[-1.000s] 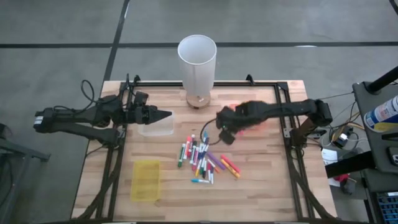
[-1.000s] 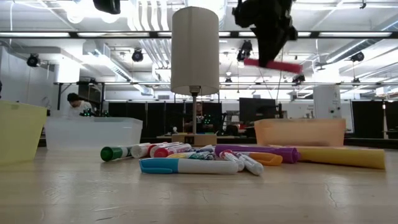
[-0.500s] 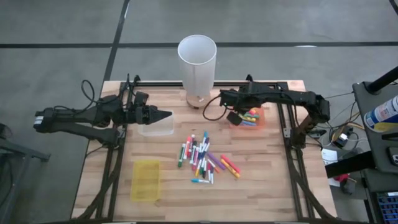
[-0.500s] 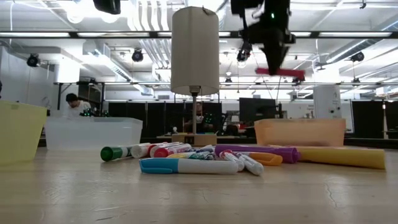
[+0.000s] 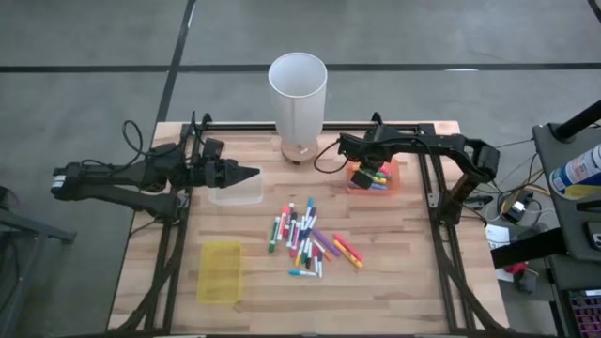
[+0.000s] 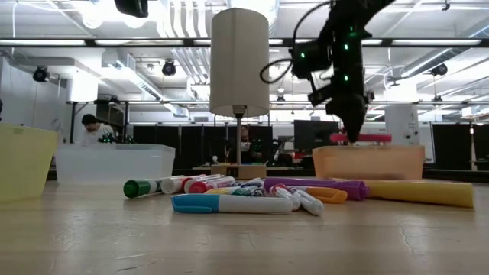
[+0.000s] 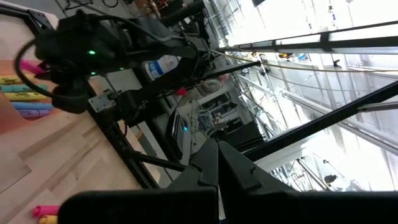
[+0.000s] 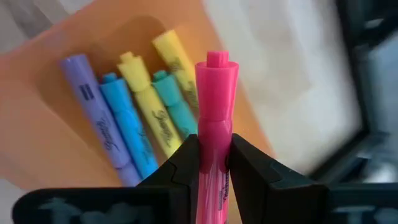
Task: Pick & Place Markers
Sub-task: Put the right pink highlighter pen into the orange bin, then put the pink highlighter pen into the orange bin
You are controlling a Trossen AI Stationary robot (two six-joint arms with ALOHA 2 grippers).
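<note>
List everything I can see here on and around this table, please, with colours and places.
Loose markers: a dozen or more, mixed colours, table centre.
Markers in tray: five, purple, blue, yellow.
Pink marker: one, between the right fingers, over the orange tray.
Orange tray: one, right rear.
Clear tray: one, left.
Yellow tray: one, left front.
Lamp: one, white, rear.
Person: one, background.
Left gripper: shut, by the clear tray.
Right gripper: above the orange tray.

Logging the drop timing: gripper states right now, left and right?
Left gripper: shut, empty, by the clear tray.
Right gripper: opening around a pink marker, over the orange tray.
</note>
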